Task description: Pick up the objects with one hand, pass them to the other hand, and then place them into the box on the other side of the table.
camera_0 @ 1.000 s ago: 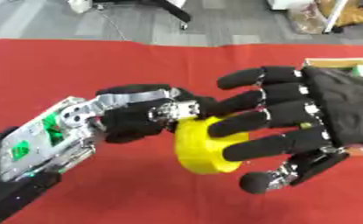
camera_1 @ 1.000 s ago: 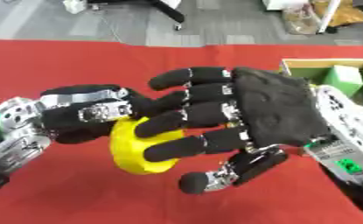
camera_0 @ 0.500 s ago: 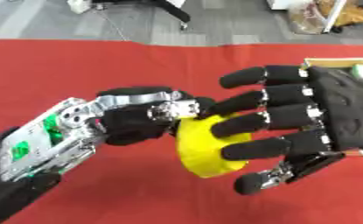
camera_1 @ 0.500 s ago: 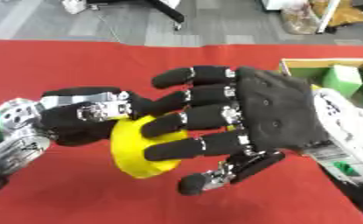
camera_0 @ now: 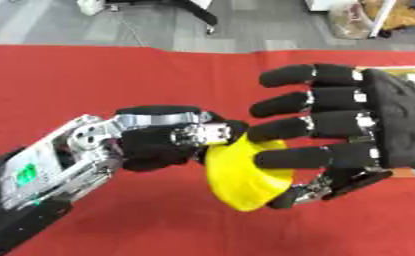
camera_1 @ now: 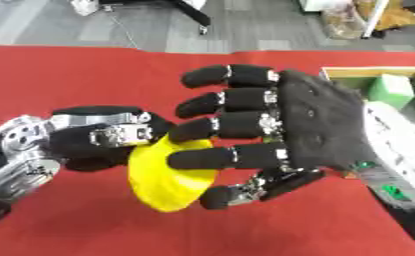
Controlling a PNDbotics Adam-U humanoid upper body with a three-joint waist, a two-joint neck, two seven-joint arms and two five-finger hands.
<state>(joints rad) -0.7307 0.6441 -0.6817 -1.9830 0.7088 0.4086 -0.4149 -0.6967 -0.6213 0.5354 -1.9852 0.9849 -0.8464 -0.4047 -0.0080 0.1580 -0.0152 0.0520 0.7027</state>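
A yellow rounded object hangs above the red tablecloth between both hands. My left hand, coming in from the lower left, has its fingers curled on the object's left side. From the right, my right hand reaches across it with fingers nearly straight over its top and its thumb under its lower edge. The wooden box stands at the right edge with a green item inside, partly hidden by my right hand.
Beyond the table's far edge lies grey floor with a black chair base and a bag. The red cloth stretches bare to the far left and along the front.
The right hand's fingers have closed in slightly on the yellow object, its thumb coming under the lower edge. The left hand keeps hold and has barely shifted.
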